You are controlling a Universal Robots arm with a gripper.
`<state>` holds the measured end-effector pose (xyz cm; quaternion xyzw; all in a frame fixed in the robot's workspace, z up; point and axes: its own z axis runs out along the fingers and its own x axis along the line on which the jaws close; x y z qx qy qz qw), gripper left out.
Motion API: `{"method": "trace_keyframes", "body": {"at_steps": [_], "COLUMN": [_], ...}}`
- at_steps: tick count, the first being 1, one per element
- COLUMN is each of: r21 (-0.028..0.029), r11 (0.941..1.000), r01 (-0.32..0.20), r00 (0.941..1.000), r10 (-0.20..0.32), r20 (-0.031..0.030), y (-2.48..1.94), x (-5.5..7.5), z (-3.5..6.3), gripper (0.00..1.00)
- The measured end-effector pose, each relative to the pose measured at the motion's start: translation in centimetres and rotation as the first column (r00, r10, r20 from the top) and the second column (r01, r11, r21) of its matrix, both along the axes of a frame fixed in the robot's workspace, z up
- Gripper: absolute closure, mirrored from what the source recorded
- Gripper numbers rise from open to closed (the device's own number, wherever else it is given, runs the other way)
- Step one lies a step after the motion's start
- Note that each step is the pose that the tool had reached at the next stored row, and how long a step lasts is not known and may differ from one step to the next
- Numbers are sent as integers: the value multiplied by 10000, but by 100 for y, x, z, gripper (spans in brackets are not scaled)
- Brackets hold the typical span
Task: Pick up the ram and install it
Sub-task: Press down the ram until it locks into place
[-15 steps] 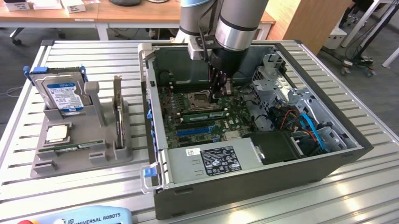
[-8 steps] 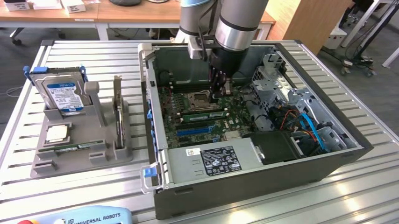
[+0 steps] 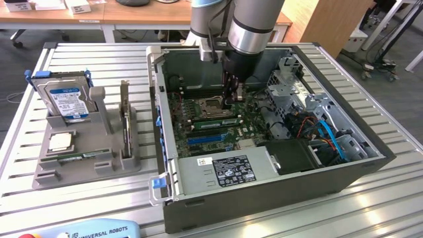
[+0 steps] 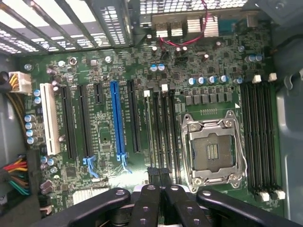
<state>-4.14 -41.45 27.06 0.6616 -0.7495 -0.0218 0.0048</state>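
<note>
while the arm reaches down into the open case point(image 3: 264, 148), the gripper point(image 3: 233, 96) hangs low over the motherboard point(image 3: 211, 119), just beside the cpu socket point(image 3: 210, 105) and above the memory slots; its fingers point(image 4: 158, 208) are drawn tight together, and from the wrist view their tips sit at the end of the slots next to the socket point(image 4: 215, 151); nothing is pinched between them; a ram point(image 3: 217, 121) lies seated in a slot on the board, just below the socket in the exterior view, near the gripper; another ram point(image 3: 74, 157) lies flat in the grey holder point(image 3: 86, 148) on the table, well apart from the case on the exterior view's left, in front of the silver processor point(image 3: 61, 142); a blue-labelled hard drive point(image 3: 66, 99) stands upright at the back of that holder; in the wrist view the socket is open and bare, with a blue slot point(image 4: 117, 120) and black slots beside it, and four more black memory slots point(image 4: 260, 137) on the socket's far side.
</note>
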Motion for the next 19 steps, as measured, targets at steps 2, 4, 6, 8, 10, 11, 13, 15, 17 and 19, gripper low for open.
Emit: {"method": "trace_keyframes", "body": {"at_steps": [2, 4, 6, 8, 10, 11, 13, 15, 17, 19], "r21": [0, 0, 1, 0, 0, 1, 0, 0, 0, 0], "r11": [9999, 9996, 9992, 9986, 9979, 9976, 9967, 9957, 9942, 9921], "r01": [150, 275, 404, 529, 641, 698, 809, 929, 1073, 1251], "r00": [9999, 9996, 9992, 9986, 9979, 9976, 9967, 9957, 9942, 9921], "r10": [-150, -275, -404, -529, -641, -698, -809, -929, -1073, -1251], "r20": [0, 0, 0, 1, 0, 0, 0, 0, 1, 0], "y": [0, 0, 0, 0, 0, 0, 0, 0, 0, 0], "x": [0, 0, 0, 0, 0, 0, 0, 0, -1, -2], "z": [0, 0, -1, -1, -1, -2, -3, -3, -4, -4], "gripper": [90, 90, 90, 90, 90, 90, 90, 90, 90, 90]}}
